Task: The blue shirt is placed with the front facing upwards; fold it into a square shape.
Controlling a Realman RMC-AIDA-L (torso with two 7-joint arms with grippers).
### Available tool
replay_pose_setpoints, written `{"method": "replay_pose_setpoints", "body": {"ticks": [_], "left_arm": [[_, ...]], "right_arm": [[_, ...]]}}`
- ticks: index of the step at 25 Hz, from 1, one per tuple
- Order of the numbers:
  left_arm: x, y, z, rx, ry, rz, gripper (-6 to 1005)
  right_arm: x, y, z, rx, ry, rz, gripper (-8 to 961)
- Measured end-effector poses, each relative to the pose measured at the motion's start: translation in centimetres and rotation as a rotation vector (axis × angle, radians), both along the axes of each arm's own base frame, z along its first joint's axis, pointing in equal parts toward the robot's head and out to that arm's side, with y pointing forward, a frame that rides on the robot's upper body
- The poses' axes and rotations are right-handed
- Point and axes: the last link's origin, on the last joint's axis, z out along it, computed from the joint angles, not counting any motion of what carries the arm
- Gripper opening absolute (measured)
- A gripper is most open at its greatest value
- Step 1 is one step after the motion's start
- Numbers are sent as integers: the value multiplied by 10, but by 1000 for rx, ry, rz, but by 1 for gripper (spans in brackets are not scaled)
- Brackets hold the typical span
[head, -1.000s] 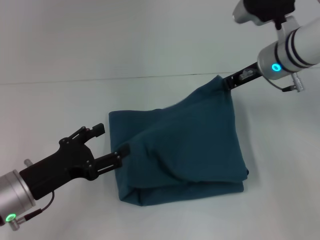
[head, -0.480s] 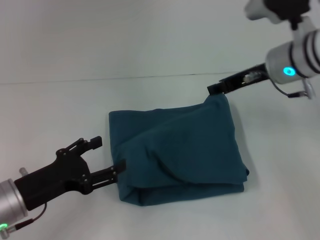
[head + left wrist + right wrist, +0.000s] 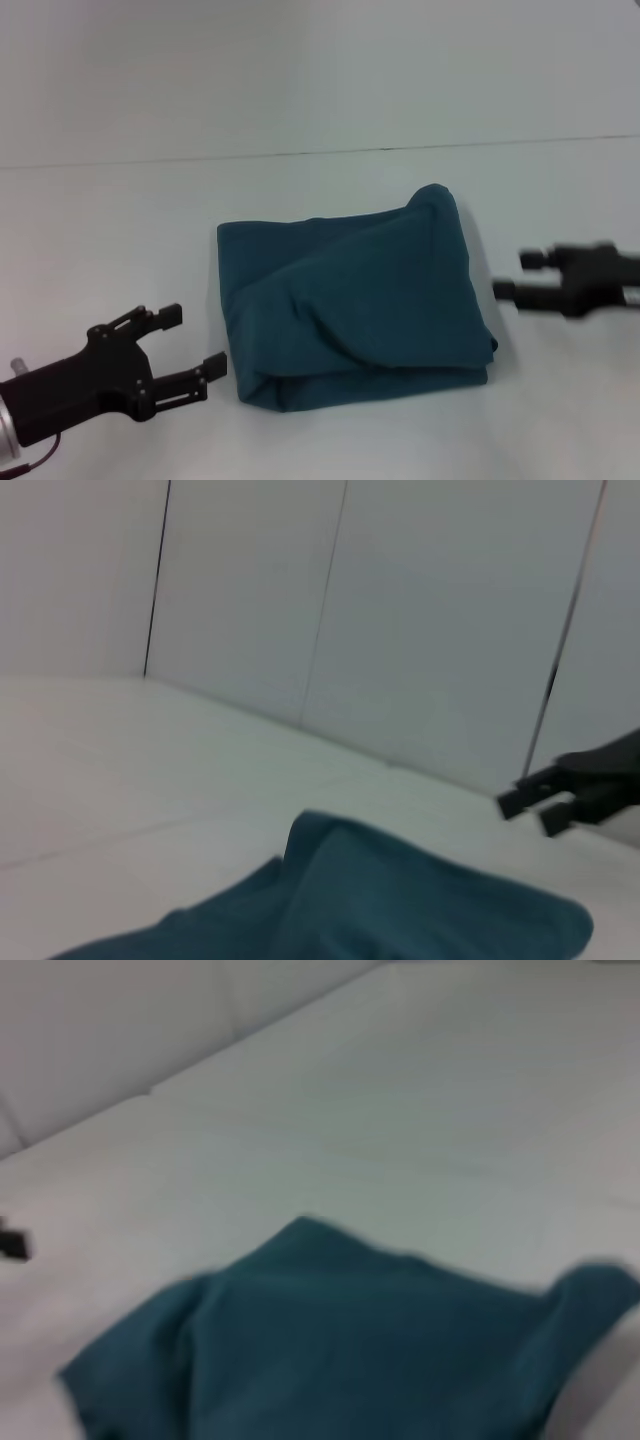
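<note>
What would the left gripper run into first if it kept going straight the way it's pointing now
Probably the blue shirt. The left gripper points at the bundle's near-left edge, its open fingers apart from the cloth. Height above the table is unclear.

Matt teal cloth — the blue shirt — on smooth white table

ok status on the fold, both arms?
Left gripper open, off the shirt's near-left corner. Right gripper open, off its right edge. Shirt folded into a rough square, far-right corner puckered up. Nothing in the way.
</note>
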Motion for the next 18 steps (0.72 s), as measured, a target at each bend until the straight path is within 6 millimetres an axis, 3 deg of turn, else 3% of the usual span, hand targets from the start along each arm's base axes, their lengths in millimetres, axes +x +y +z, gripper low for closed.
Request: {"method": "replay_pose_setpoints", "body": {"ticks": [3, 8, 18], "left_arm": [[2, 3, -4, -24, 37, 10, 931], [10, 11, -20, -45, 121, 4, 931], [11, 18, -39, -83, 181, 4, 930]], "right_arm": [[24, -28, -7, -28, 56, 27, 708], [41, -54, -19, -10, 89, 77, 716], [45, -63, -41, -44, 121, 90, 715]]}}
